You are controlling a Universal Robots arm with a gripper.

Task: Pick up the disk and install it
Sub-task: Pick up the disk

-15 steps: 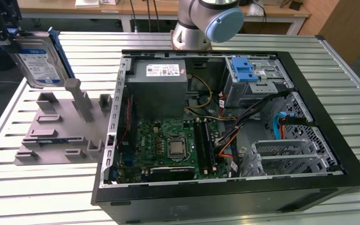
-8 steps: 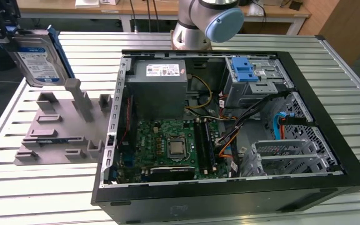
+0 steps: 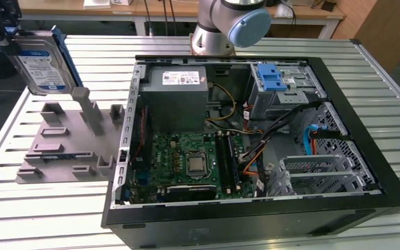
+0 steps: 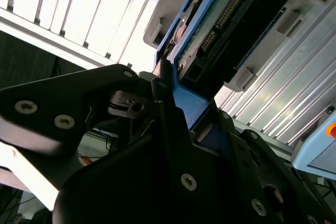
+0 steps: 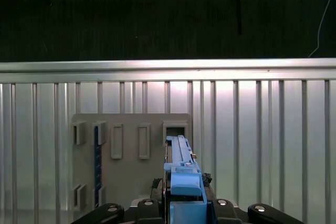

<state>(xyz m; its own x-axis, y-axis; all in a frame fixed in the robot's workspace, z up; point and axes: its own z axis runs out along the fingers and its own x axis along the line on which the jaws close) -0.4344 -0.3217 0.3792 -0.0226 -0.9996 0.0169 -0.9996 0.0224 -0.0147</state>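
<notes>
The disk [image 3: 40, 65], a silver drive with a white-and-blue label in a blue bracket, hangs upright in the air at the exterior view's far left, above the grey slotted holder [image 3: 68, 140]. My gripper [image 3: 2, 28] is shut on its upper end. In the first wrist view the disk [image 5: 181, 156] shows edge-on, its blue handle clamped in the gripper [image 5: 185, 203], with the holder [image 5: 131, 145] below it. The second wrist view shows the disk's circuit-board side [image 4: 220, 19] and the gripper [image 4: 176, 103] closed on the blue bracket.
The open computer case [image 3: 366, 120] lies on the slatted metal table [image 3: 40, 219], right of the holder. Inside are a grey power supply [image 3: 175, 99], the motherboard [image 3: 193, 161] and a metal drive bay with a blue latch [image 3: 273, 78]. The arm's base [image 3: 228, 23] stands behind the case.
</notes>
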